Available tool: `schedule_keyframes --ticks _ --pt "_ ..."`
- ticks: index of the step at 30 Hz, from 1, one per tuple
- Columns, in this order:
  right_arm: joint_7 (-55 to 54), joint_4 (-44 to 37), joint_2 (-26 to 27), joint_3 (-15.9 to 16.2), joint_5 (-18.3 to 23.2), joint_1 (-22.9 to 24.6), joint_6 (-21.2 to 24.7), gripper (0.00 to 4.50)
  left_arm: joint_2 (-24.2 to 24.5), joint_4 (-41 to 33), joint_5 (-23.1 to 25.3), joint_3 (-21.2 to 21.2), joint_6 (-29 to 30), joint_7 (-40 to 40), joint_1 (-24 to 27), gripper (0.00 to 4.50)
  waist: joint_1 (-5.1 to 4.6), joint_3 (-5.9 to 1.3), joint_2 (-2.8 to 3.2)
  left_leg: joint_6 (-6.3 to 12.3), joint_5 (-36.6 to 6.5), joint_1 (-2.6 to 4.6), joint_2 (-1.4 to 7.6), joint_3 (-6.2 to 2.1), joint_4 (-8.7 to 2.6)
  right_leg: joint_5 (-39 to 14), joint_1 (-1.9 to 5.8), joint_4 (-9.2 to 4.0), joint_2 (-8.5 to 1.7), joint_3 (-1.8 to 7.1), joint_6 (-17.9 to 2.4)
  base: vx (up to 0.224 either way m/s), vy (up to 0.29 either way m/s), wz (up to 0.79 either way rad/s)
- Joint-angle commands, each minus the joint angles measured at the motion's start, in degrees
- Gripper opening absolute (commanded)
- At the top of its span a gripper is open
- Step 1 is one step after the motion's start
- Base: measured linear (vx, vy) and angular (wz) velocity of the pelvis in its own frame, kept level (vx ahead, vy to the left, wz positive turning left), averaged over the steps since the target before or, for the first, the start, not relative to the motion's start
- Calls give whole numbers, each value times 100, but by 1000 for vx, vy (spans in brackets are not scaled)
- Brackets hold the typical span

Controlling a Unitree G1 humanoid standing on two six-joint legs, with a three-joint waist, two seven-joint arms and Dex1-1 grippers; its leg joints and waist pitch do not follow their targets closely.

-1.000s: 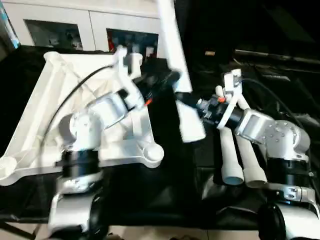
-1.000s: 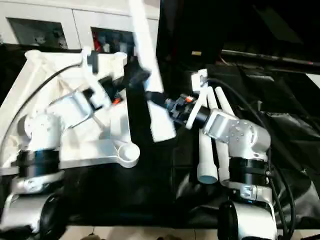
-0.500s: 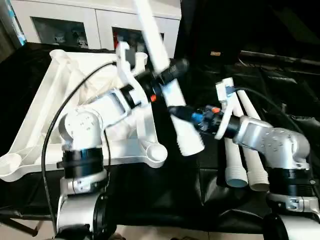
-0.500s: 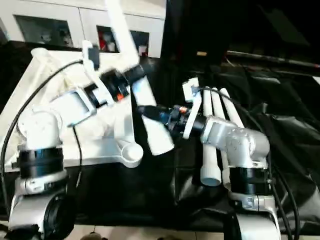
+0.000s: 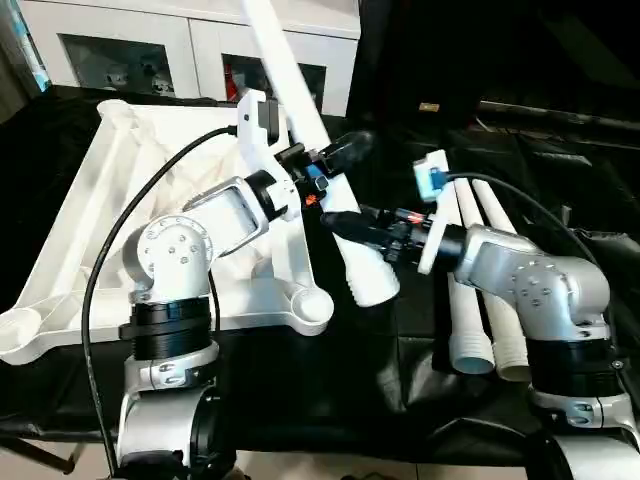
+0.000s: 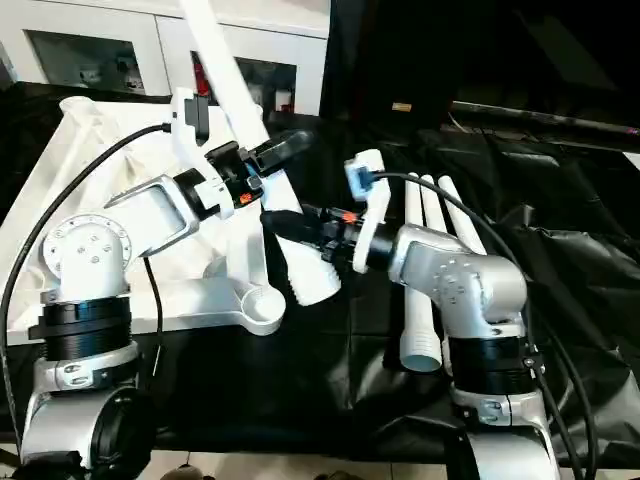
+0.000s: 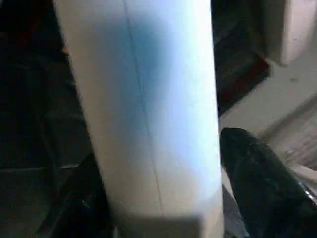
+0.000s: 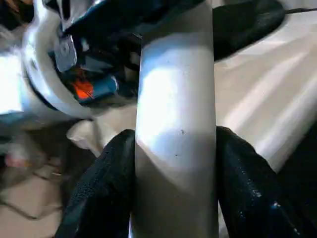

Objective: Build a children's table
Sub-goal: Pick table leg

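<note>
Black-draped work table (image 5: 330, 400), white cabinet (image 5: 180, 50) behind, right gripper's jaws closed on raised leg (image 5: 330, 190), left gripper's still closing.

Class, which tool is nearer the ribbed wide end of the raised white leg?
Right. The right tool grips the leg just above its ribbed end; the left tool is farther up the shaft, toward the narrow end.

One white table top (image 5: 110, 210) lying upside down, one white leg (image 5: 310, 150) held up by the right gripper, three more legs (image 5: 480, 290) lying side by side, one white cabinet (image 5: 190, 50), two robot arms
</note>
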Motion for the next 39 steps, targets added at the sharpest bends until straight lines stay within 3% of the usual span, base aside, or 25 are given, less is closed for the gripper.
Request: schedule_keyframes --ticks 1,4,6,7,8,16,20,22,24,29,30,31,33,39 --pt "-164 -212 -33 78 -164 51 -168 188 4 19 228 -127 -134 243 -53 289 0 -413 23 75 -142 -21 145 -21 -375 -903 413 -422 -394 265 -766 0 0 0" --pt "-268 -341 -4 226 -287 84 -294 188 18 17 276 -139 -166 297 -45 280 -12 -421 15 84 -121 -20 142 -21 -373 -880 410 -415 -391 259 -754 0 0 0" --pt "-300 -388 31 269 -310 116 -327 188 16 -30 248 -142 -139 295 -15 248 -8 -416 21 86 -130 -15 147 -19 -374 -829 400 -405 -392 262 -795 0 0 0" --pt "-320 -389 63 268 -297 120 -309 244 5 -48 228 -129 -125 310 -5 242 -10 -416 7 95 -114 -18 144 -17 -374 -803 403 -401 -387 261 -798 0 0 0" --pt "-324 -385 83 285 -290 125 -319 258 19 -70 212 -157 -134 272 7 239 -12 -413 20 104 -116 -14 149 -22 -379 -780 399 -396 -390 259 -825 0 0 0" --pt "-172 -424 16 353 -173 127 -284 318 47 -252 14 -272 -14 -13 99 193 -11 -408 22 109 -154 -12 150 -16 -376 -773 402 -398 -396 265 -841 0 0 0" --pt "-42 -338 -121 262 -88 94 -226 351 254 -421 -251 -476 -16 -688 175 186 -6 -410 7 111 -151 -8 142 -10 -376 -787 400 -400 -393 265 -843 0 0 0" --pt "195 -254 -269 161 176 66 126 357 360 -531 -462 -513 -111 -1198 205 184 3 -415 25 119 -129 0 143 -7 -378 -781 401 -385 -388 268 -859 0 0 0" --pt "306 -249 -335 151 254 72 219 357 391 -585 -547 -510 -164 -1414 216 184 -5 -406 12 144 -150 -8 143 -4 -374 -702 402 -384 -386 264 -912 0 0 0" --pt "932 -275 -711 141 712 165 696 357 572 -946 -1519 -209 41 -2542 189 183 3 -406 -2 173 -148 -15 150 1 -369 -775 417 -376 -397 264 -968 0 0 0" --pt "971 -289 -725 148 733 179 704 329 567 -950 -1600 -168 103 -2536 176 183 7 -401 0 155 -181 -19 150 3 -366 -854 417 -386 -405 266 -966 0 0 0" --pt "1008 -291 -749 165 788 195 731 329 588 -961 -1685 -158 80 -2618 170 183 6 -400 2 142 -198 -17 151 3 -366 -895 415 -384 -405 264 -967 0 0 0" --pt "1062 -303 -773 182 916 228 836 316 625 -994 -1786 -176 17 -2764 176 183 13 -392 3 106 -294 -3 152 1 -374 -1243 401 -431 -407 263 -855 0 0 0" --pt "1042 -323 -809 260 964 254 912 265 719 -996 -1728 -344 -67 -2931 243 182 18 -399 10 34 -251 0 156 -4 -381 -1277 390 -428 -399 260 -757 0 0 0"
